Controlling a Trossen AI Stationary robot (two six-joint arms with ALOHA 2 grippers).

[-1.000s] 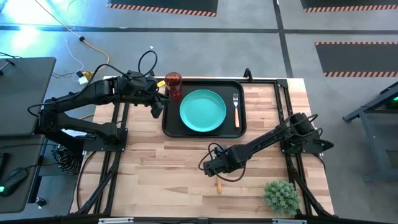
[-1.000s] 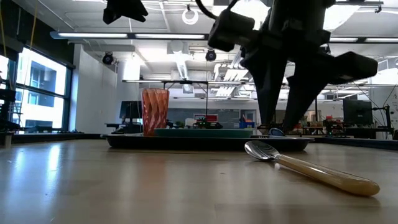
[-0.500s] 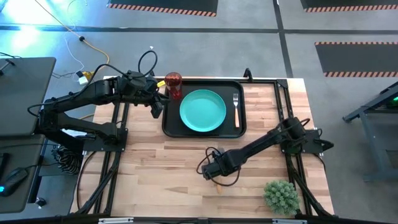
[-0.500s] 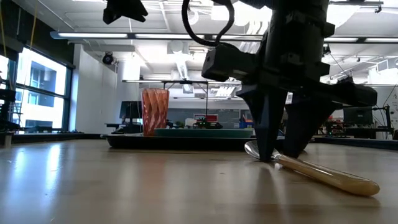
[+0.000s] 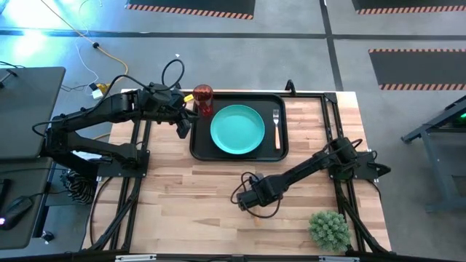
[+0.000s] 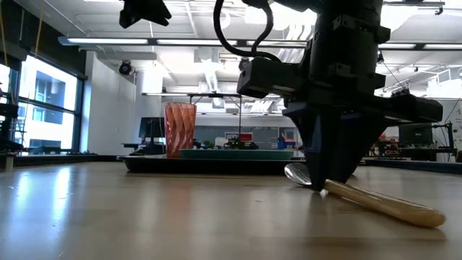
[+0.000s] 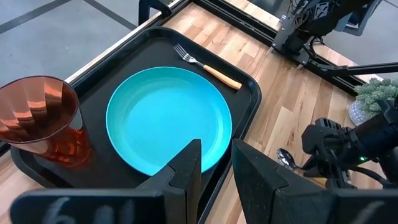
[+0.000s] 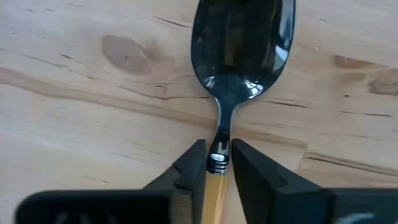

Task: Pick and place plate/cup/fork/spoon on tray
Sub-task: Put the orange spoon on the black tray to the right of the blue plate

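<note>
I have the right gripper (image 8: 216, 167) down on the table (image 5: 189, 211), fingers clenched on the spoon (image 8: 239, 56) at the neck where bowl meets handle; the spoon lies on the wood, in front of the tray (image 5: 198, 149). Plate (image 5: 237, 129), cup (image 5: 203, 99) and fork (image 5: 276, 126) sit on the tray. The left gripper (image 7: 216, 168) hangs beside the cup, fingers narrowly parted, grasping nothing.

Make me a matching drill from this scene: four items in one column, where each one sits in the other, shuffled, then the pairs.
Items:
1. cup
2. plate
3. fork
4. spoon

Places:
A. middle of the tray
B. on the bare table, between the right gripper fingers
C. tray's corner nearest the left gripper
D. tray's edge on the right arm's side

Pairs: 1-C, 2-A, 3-D, 4-B
</note>
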